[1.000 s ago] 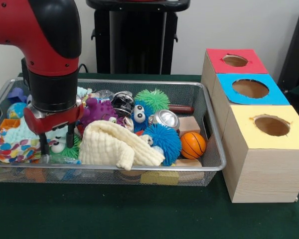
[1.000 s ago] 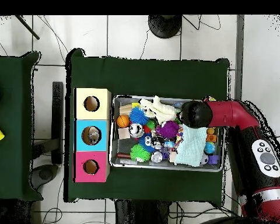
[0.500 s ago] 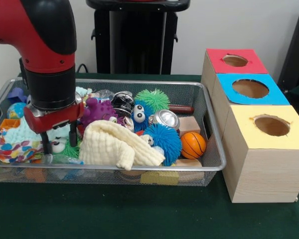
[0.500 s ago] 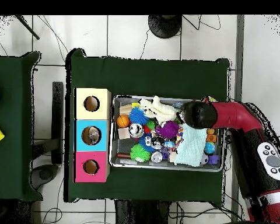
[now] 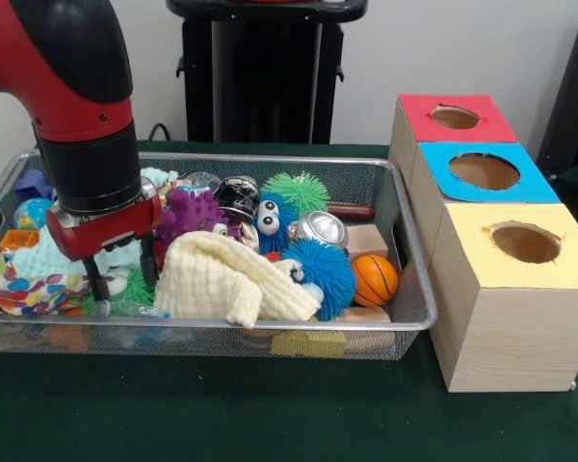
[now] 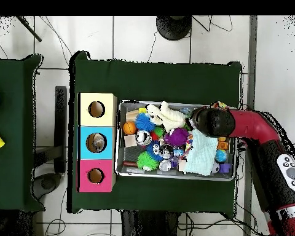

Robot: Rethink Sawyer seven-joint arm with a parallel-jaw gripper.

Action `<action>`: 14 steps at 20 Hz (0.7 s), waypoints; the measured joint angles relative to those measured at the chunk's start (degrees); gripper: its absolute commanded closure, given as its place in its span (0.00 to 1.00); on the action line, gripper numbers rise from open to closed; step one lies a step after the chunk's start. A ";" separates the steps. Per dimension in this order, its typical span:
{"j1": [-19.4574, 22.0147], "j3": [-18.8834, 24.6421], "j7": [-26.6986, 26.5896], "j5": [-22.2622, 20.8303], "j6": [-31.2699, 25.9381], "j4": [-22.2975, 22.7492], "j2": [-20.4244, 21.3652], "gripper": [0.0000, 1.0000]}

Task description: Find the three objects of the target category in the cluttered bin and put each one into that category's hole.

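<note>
Green cloth covered the table, and on it sat the bin (image 5: 416, 318) of wire mesh, packed with toys. Beside it stood three wooden boxes with holes, topped red (image 5: 456, 116), blue (image 5: 485, 171) and yellow (image 5: 526, 243). Down in the bin's left end (front view) the gripper (image 5: 123, 272) hung with its two dark fingers (image 5: 99, 280) parted, a green spiky ball seen between them, just left of a cream cloth (image 5: 229, 279). One clear bottle (image 5: 200, 182) lay near the far wall, behind a purple toy (image 5: 186, 214).

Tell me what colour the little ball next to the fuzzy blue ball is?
Orange with black lines, like a basketball. The front view shows it best.
</note>
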State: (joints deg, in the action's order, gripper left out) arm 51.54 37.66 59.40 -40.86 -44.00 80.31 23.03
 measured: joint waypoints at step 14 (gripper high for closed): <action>4.22 5.43 0.00 0.09 0.18 1.68 -2.99 0.00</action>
State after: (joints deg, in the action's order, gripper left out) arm 55.76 43.09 59.40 -40.76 -43.82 81.99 20.04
